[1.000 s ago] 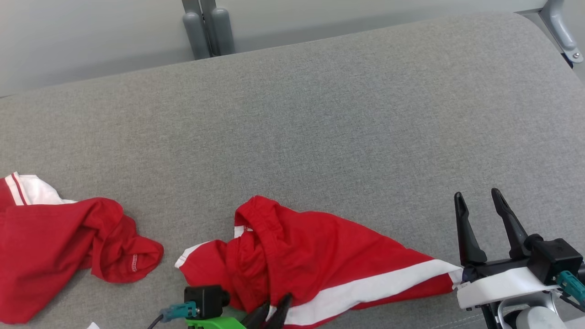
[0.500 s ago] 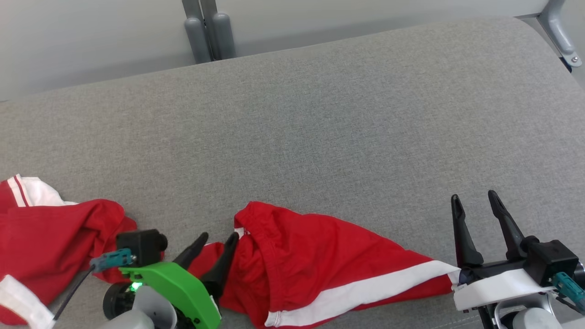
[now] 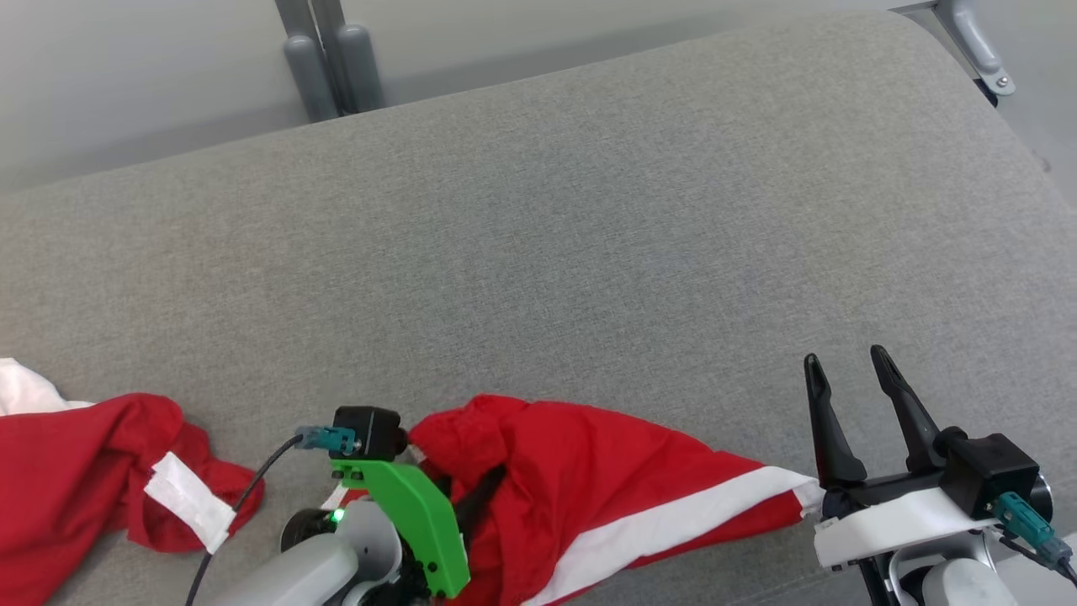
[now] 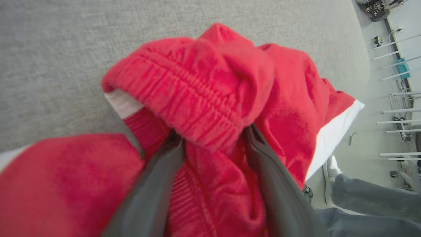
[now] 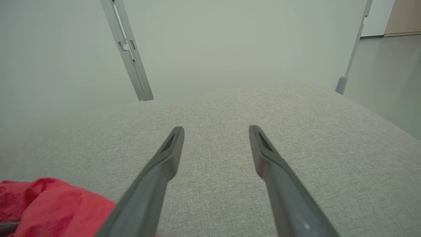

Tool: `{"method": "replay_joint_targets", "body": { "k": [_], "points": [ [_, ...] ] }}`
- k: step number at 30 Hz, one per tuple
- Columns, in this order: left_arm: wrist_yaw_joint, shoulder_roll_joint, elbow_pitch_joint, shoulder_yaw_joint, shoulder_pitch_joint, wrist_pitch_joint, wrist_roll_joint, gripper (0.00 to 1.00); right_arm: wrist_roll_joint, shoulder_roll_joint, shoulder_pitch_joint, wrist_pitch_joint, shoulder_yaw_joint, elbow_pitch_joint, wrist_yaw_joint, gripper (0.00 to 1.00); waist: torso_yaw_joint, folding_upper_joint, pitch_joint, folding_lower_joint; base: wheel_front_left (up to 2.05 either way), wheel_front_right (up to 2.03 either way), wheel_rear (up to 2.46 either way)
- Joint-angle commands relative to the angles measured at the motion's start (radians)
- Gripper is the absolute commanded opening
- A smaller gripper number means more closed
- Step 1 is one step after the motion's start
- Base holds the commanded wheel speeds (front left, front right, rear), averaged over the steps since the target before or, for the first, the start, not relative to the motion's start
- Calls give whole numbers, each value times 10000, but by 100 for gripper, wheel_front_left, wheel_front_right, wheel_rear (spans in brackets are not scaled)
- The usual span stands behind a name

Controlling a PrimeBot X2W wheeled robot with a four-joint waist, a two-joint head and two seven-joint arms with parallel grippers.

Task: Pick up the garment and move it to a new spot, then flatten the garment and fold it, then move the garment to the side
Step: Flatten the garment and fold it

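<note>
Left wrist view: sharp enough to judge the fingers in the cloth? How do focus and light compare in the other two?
Left wrist view: the red garment and fingers are soft up close. Head view: sharp, even light, hardly any shadow on the grey cushion. Right wrist view: near ends of its fingers blurred, weave crisp, no glare.

The garment (image 4: 204,75) is soft red knit cloth, ribbed along its band. The grey surface (image 3: 589,210) is matt, coarse woven fabric; the green bracket (image 3: 416,513) looks like smooth plastic.

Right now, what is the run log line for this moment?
left gripper: jaws open astride red garment | right gripper: jaws open, empty
</note>
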Motion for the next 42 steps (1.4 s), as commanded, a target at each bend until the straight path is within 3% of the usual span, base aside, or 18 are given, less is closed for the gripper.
{"method": "replay_joint_targets", "body": {
  "k": [1, 6, 8, 13, 19, 22, 23, 24, 25, 30, 33, 37, 39, 42],
  "points": [
    [-189, -272, 121, 110, -242, -367, 234, 0, 67, -10, -130, -30, -25, 11, 1, 100, -218, 0, 24, 0, 0, 0, 0],
    [-714, -685, 431, 693, -946, -1644, 773, 0, 55, -88, -34, -30, -36, -5, 1, 100, -430, 0, 20, 0, 0, 0, 0],
    [-716, -772, 722, 924, -1347, -2001, 944, 0, 42, -147, -47, -30, -27, -5, 1, 100, -522, 0, 27, 0, 0, 0, 0],
    [-953, -1018, 1867, 1354, -2340, -2132, 1012, 0, 44, -223, -303, -30, 101, -23, 1, 100, -822, 0, 228, 0, 0, 0, 0],
    [-2053, -1331, 3632, 1813, -3144, -2623, 903, 0, 36, -246, -461, -30, 181, 12, 1, 100, -1107, 0, 487, 0, 0, 0, 0],
    [-2308, -1474, 4750, 1846, -3144, -2836, 939, 0, 35, -250, -455, -30, 129, 26, 1, 100, -1140, 0, 500, 0, 0, 0, 0],
    [-2335, -1508, 5152, 1793, -3051, -2789, 956, 94, 30, -250, -431, -30, 122, 33, 1, 100, -1142, 0, 491, 0, 0, 0, 0],
    [-2362, -1534, 5449, 1704, -2966, -2695, 1005, 100, 26, -250, -414, -30, 114, 36, 1, 100, -1142, 0, 479, 0, 0, 0, 0],
    [-2382, -1552, 5772, 1608, -2883, -2642, 1061, 100, 20, -251, -386, -30, 103, 35, 1, 100, -1137, 0, 461, 0, 0, 0, 0],
    [-1803, -1508, 6471, 1592, -2539, -3193, 1486, 100, -18, -228, -186, -30, -129, 0, 1, 100, -967, 0, 286, 0, 0, 0, 0],
    [-1131, -1356, 6119, 1881, -2090, -3338, 1653, 100, -66, -180, -49, -30, -281, -49, 1, 100, -770, 0, 162, 0, 0, 0, 0],
    [-329, -1209, 4573, 2568, -1308, -3385, 1980, 100, -32, -135, 96, -30, -319, -98, 1, 100, -559, 0, 104, 0, 0, 0, 0],
    [280, -1045, 3350, 3012, -524, -3377, 2353, 100, -39, -112, 107, -30, -258, -121, 1, 100, -519, 0, 108, 0, 0, 0, 0],
    [555, -968, 1505, 3030, 394, -3371, 2829, 100, -37, -113, 94, -30, -269, -163, 1, 100, -472, 0, 164, 0, 0, 0, 0]
  ]
}}
